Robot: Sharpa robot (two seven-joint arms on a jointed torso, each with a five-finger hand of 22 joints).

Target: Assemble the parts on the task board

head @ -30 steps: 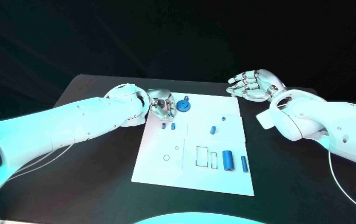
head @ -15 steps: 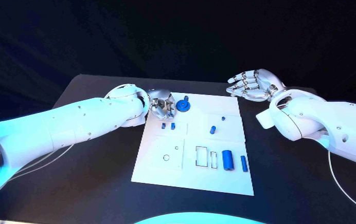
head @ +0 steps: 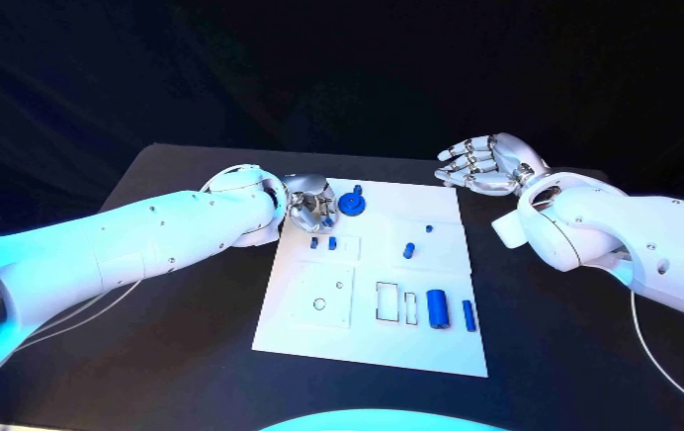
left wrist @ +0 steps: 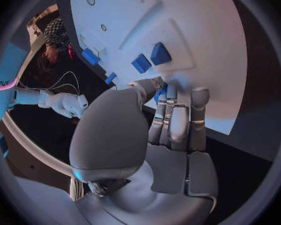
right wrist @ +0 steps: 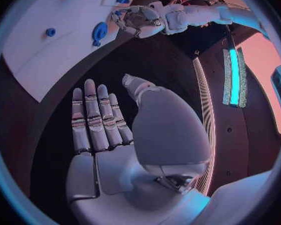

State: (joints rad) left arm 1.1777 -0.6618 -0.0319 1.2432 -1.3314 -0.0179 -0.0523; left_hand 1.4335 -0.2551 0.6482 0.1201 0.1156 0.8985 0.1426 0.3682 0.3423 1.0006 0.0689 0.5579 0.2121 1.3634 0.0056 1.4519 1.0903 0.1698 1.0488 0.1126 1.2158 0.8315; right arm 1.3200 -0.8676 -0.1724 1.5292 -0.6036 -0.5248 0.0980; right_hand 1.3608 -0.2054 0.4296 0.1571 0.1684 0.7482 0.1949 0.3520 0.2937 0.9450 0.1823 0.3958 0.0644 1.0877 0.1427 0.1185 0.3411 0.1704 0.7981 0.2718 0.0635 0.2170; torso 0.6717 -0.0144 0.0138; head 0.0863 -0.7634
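Most parts [head: 436, 307] lie loose on the task board [head: 306, 327]; my left hand [head: 312, 206] fingers curl, contents unclear; right hand [head: 487, 164] spread, empty.

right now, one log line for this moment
left hand: at task board far-left corner, beside round blue part | right hand: open, off board

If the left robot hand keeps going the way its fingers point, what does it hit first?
Probably the board: the left robot hand has its fingertips just above the white surface, near two blue parts. Whether they already touch is unclear.
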